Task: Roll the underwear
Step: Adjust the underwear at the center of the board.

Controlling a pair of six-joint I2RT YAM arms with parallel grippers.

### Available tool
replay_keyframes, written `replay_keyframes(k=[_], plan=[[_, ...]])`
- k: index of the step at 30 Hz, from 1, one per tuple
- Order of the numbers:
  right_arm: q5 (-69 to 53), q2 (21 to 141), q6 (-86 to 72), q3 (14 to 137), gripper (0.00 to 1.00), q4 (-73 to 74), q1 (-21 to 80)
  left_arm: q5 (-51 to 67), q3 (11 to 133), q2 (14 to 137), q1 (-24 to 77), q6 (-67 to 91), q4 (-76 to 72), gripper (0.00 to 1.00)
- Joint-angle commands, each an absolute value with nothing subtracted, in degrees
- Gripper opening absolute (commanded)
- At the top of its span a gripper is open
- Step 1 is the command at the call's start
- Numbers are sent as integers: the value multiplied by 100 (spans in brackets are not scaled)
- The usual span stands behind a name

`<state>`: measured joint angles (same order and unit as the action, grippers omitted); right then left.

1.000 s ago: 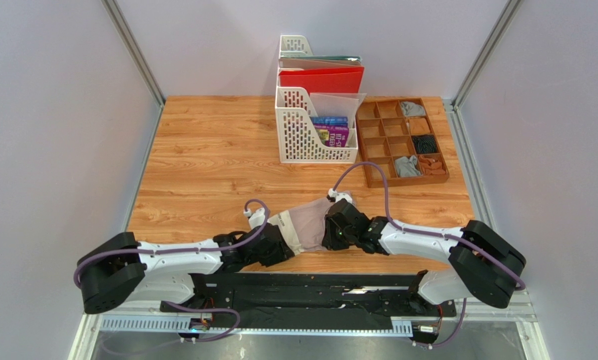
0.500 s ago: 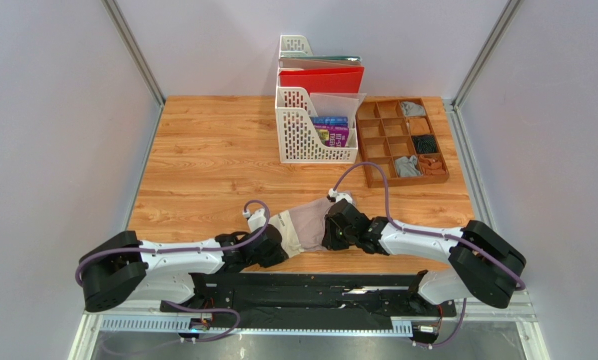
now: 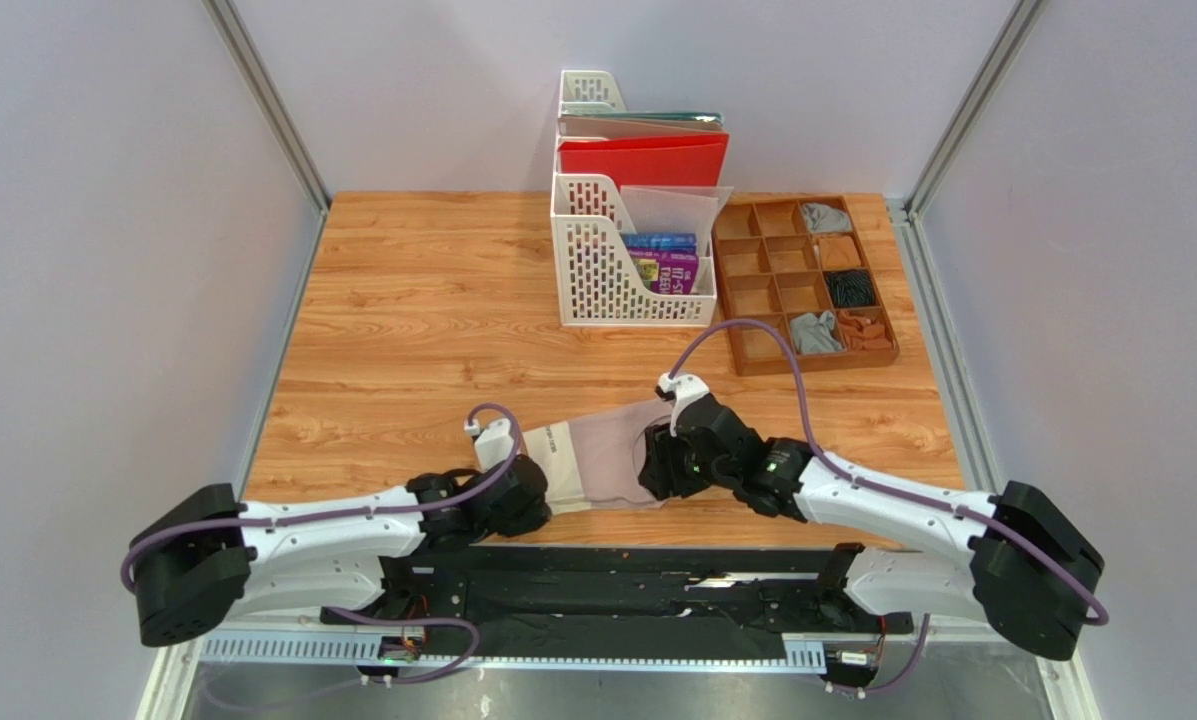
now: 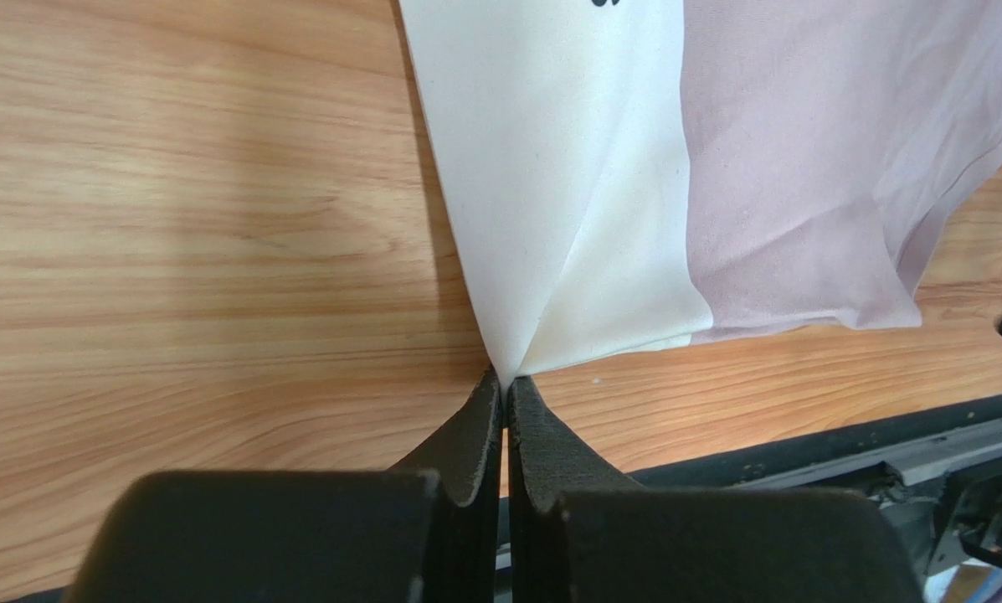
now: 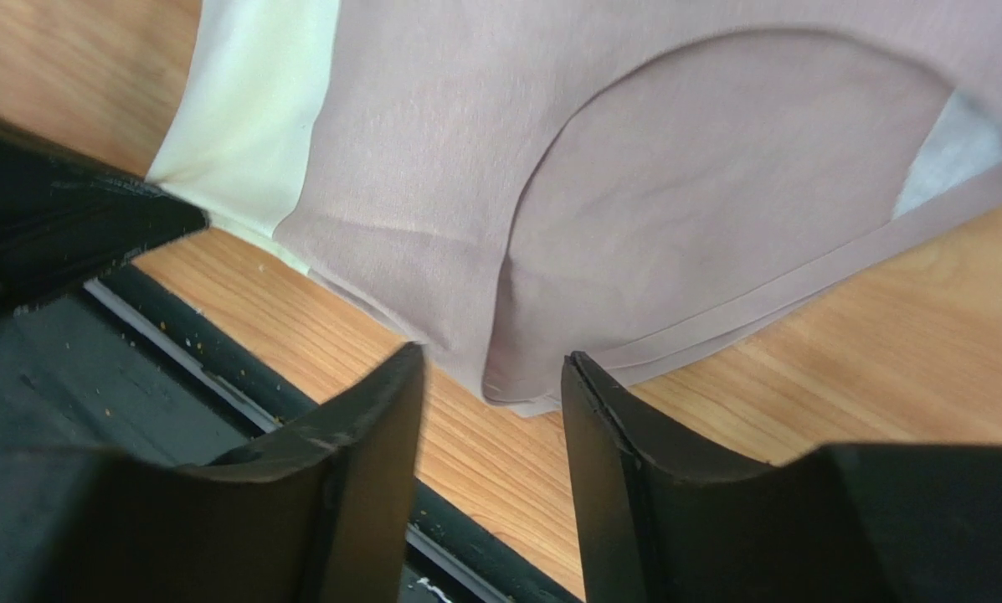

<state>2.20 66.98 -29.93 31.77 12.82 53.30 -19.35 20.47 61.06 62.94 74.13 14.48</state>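
The pale pinkish-beige underwear (image 3: 607, 450) with its cream edge band lies spread on the wooden table near the front edge, between both arms. My left gripper (image 3: 526, 492) is shut on the near corner of the cream band (image 4: 569, 189); in the left wrist view the pinched point sits right at the gripper (image 4: 506, 383). My right gripper (image 3: 661, 468) stands open at the garment's right end. In the right wrist view the folded lower edge of the underwear (image 5: 669, 189) lies just ahead of the right gripper (image 5: 493, 364), untouched by either finger.
A white file rack (image 3: 631, 270) with red folders stands at the back centre. Beside it a brown divided tray (image 3: 739, 353) holds several small rolled cloths. The black rail (image 3: 634, 563) runs along the table's front edge, close under both grippers.
My left gripper has closed on the cream band's corner and drawn back to the left. My right gripper has opened and let go of the cloth, which now lies flatter.
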Motion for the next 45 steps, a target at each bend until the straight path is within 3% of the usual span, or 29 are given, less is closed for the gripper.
replay_keyframes(k=[1, 8, 19, 45], plan=[[79, 6416, -1777, 3225, 50, 1012, 5607, -2075, 1863, 5626, 6232, 7093, 2258, 0], [97, 6916, -968, 3348, 58, 80, 6546, -1828, 1811, 5256, 6100, 6952, 2373, 0], [703, 8287, -141, 3788, 59, -799, 7277, -1573, 1802, 4667, 5862, 6750, 2593, 0], [1362, 9132, 132, 3744, 37, -844, 7541, -1485, 1907, 4500, 5748, 6706, 2768, 0]])
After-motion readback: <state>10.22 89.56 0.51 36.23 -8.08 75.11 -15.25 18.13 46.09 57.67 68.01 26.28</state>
